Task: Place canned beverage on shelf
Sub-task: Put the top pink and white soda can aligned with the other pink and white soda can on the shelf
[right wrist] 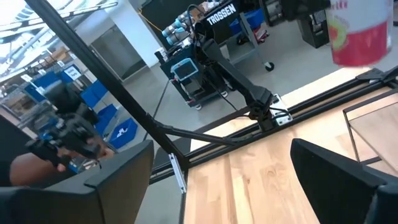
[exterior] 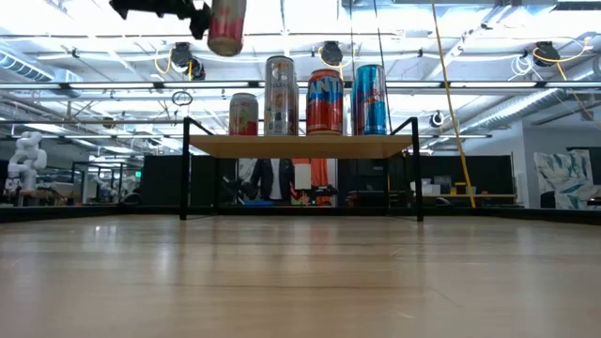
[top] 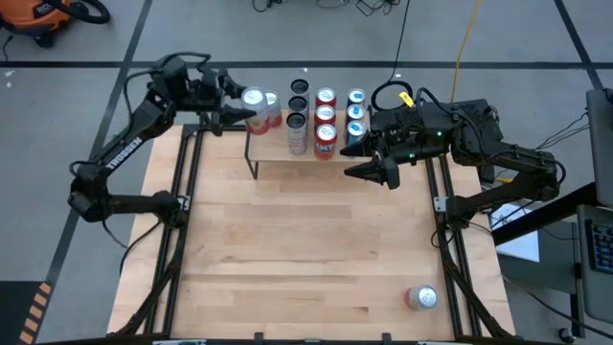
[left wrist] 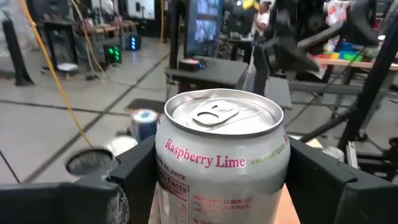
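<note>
My left gripper (top: 247, 105) is shut on a white and red canned beverage (left wrist: 221, 155) with a silver top, labelled Raspberry Lime. In the low view the can (exterior: 226, 23) hangs high above the left end of the shelf (exterior: 300, 145). The shelf (top: 270, 144) stands at the table's far middle and bears several upright cans (top: 326, 120). My right gripper (top: 375, 175) is open in the air just off the shelf's right end, with nothing between its fingers (right wrist: 124, 174). My left gripper pinches the can's side wall (left wrist: 166, 180) between its two fingers, a little below the rim. The fingers (left wrist: 134, 177) lie level and come from the table's far left. The can stands upright in the hold, lifted clear above the shelf's left end.
One more can (top: 421, 297) lies on its side near the table's front right corner. The wooden tabletop (top: 306, 240) stretches in front of the shelf. Black frame rails (top: 182, 230) run along both sides of the table.
</note>
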`<state>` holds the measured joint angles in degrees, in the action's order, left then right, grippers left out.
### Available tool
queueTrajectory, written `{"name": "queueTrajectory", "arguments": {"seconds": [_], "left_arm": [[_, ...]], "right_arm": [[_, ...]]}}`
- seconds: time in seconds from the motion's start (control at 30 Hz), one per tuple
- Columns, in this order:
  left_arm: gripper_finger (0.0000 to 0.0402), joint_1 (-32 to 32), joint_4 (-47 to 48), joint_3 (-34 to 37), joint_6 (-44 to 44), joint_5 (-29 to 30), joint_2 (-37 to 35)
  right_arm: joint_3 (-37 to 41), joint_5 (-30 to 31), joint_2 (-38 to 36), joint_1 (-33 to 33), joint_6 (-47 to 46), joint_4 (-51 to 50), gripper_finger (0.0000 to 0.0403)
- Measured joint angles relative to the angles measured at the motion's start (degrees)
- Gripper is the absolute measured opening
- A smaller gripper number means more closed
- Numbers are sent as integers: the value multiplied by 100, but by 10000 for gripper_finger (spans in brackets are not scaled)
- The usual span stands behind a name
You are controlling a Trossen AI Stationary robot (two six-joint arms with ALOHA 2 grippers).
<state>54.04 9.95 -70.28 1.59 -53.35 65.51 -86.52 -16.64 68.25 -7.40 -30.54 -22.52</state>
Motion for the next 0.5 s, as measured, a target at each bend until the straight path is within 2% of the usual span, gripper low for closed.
{"name": "queueTrajectory", "arguments": {"seconds": [0.5], "left_arm": [[276, -6, -1215, 1567, -112, 16, -21]], "right_arm": [[0, 28, 0, 0, -79, -2, 357]]}}
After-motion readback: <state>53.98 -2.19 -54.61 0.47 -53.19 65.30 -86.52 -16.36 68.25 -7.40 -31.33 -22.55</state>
